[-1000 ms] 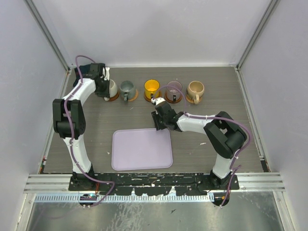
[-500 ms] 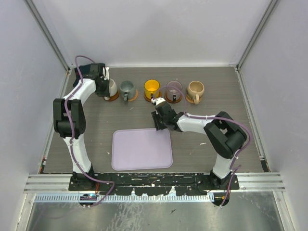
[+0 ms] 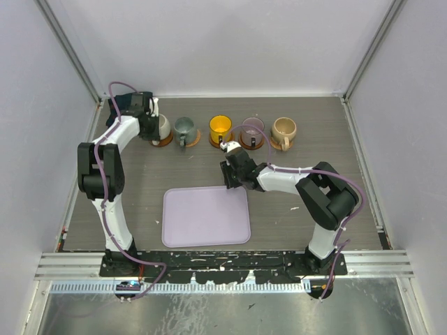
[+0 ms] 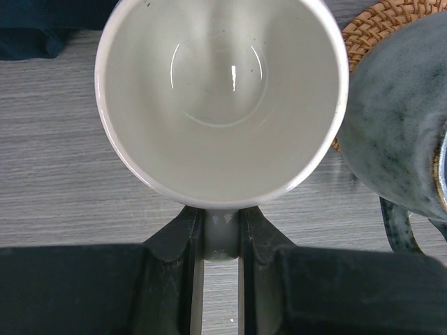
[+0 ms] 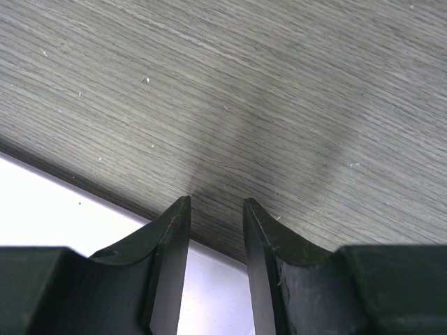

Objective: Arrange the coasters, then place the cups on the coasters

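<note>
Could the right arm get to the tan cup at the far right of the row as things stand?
Probably yes: the right gripper is open and empty, and only bare table lies between it and the tan cup.

Crops grey-green glazed ceramic mug (image 4: 398, 125) at right edge. Shows only a sliver of round woven orange-brown coaster (image 4: 377, 24) beneath.
</note>
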